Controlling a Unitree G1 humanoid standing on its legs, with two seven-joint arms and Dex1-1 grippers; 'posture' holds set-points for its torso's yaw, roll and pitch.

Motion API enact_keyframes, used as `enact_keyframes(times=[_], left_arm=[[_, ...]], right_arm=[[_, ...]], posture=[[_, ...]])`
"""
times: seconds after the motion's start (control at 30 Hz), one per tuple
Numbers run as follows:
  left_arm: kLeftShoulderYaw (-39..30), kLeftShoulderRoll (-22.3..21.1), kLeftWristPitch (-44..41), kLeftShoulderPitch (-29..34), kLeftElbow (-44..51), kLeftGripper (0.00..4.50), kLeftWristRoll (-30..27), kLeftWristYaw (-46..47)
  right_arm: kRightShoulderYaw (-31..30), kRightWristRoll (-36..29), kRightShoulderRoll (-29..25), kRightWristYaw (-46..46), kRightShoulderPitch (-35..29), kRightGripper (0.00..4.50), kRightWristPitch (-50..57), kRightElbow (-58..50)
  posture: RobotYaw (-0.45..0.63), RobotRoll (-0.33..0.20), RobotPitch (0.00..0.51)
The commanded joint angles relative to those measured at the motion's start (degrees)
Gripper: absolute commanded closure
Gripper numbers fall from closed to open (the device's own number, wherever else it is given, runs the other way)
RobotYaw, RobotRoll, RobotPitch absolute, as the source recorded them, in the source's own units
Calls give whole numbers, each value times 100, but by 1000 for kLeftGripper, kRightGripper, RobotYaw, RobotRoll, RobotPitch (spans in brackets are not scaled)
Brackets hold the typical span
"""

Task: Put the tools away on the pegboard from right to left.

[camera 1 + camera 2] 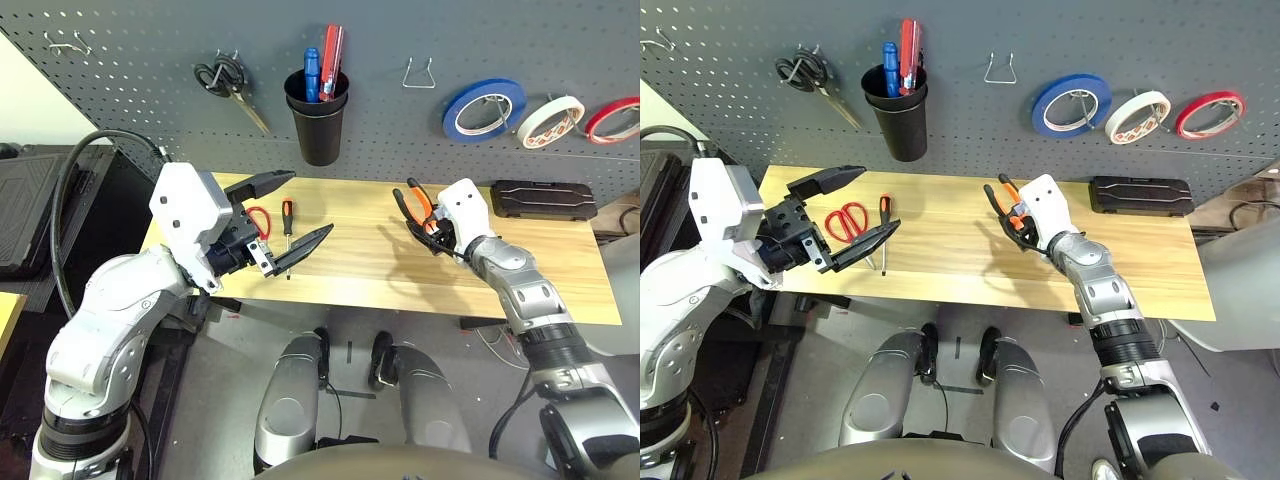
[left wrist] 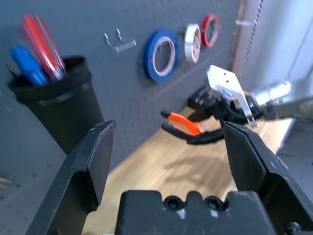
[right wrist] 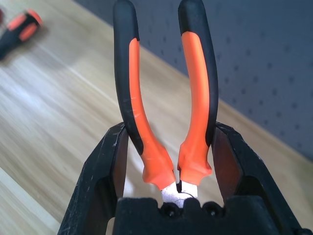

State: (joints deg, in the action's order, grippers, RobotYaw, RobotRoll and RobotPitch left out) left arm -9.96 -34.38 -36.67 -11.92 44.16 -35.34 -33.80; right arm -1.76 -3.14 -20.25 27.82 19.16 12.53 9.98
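Right gripper: we find the right gripper (image 3: 168,161) clamped across the orange-and-black pliers (image 1: 418,203) near their pivot, handles pointing away from the wrist, lifted clear of the worktop (image 1: 540,270) toward its right half.
Reason for hold: we judge the grip near the pivot leaves the handle loop free to drop over a hook.
Left gripper: the left gripper (image 1: 295,212) stands wide apart and carries nothing, raised over the worktop's left end (we judge it is waiting its turn).
Pegboard: the pegboard (image 1: 400,30) rises behind the worktop's far edge; an empty wire hook (image 1: 420,72) sits between the black cup (image 1: 318,120) and the blue tape roll (image 1: 484,108).
White tape roll: the white tape roll (image 1: 549,121) already hangs on the board, between the blue roll and the red tape roll (image 1: 612,119).
Screwdriver: the orange-and-black screwdriver (image 1: 883,228) lies near the worktop's left end.
Red scissors: the red-handled scissors (image 1: 846,221) lie just beside it, nearer the left edge.
Other items: black-handled scissors (image 1: 228,85) hang left of the cup; a black case (image 1: 543,199) rests at the far right corner.
Markings: we can read no brand, label or writing on any item.
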Motion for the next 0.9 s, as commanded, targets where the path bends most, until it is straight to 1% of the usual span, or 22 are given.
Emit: enact_keyframes(times=[0.03,0.13,0.3,0.47,0.7,0.9], left_arm=[[-63,-17,-194,-86,115,0,-242,232],[-60,-94,-216,-122,77,0,-294,276],[-61,-279,-251,-130,-31,0,-289,260],[32,-401,-140,-105,-224,0,-166,166],[48,-405,-69,-199,-400,0,-159,92],[-68,-341,-166,-340,-447,0,-385,172]], right_arm=[[204,-290,-72,187,-61,1729,-303,-502],[331,-460,-109,234,24,1729,-326,-815],[588,-763,-228,180,264,1729,-53,-1433],[776,-1003,-81,-179,748,1729,336,-1892],[790,-1122,36,-462,1133,1729,614,-2345],[805,-1151,103,-663,1523,1730,721,-2527]], posture=[[334,0,215],[327,0,210],[312,0,207],[287,0,205],[268,0,203],[264,0,203]])
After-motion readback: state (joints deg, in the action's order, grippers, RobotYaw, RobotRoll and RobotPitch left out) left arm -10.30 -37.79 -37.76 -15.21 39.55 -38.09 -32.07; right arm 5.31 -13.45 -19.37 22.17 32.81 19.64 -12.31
